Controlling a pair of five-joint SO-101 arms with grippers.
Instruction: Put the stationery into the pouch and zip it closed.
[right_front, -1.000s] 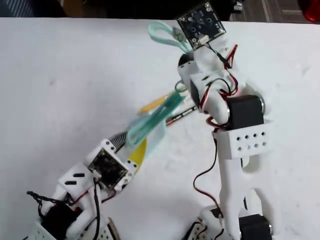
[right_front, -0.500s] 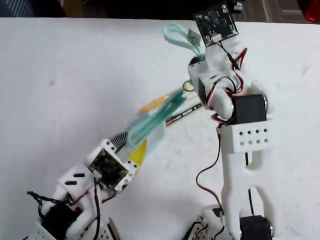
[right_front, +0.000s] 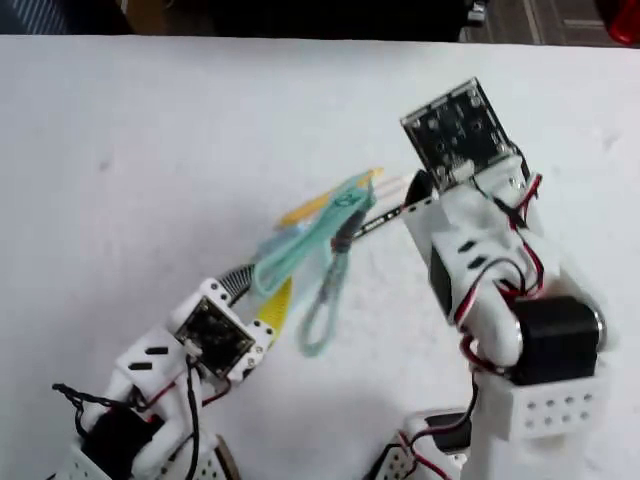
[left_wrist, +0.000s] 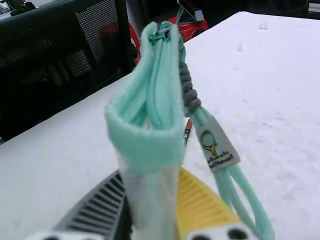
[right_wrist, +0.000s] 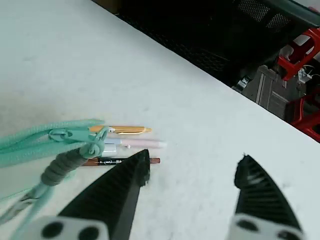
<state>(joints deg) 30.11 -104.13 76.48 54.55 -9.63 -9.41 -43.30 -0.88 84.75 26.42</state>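
Pouch with printed tag in grip of left pincer; right pincer agape.

Bright, even light; soft, faint shadows

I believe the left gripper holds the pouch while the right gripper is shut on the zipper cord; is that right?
Not quite. The left gripper does hold the pouch, but the right gripper is open and grips nothing. The zipper cord hangs free, as the right wrist view shows.
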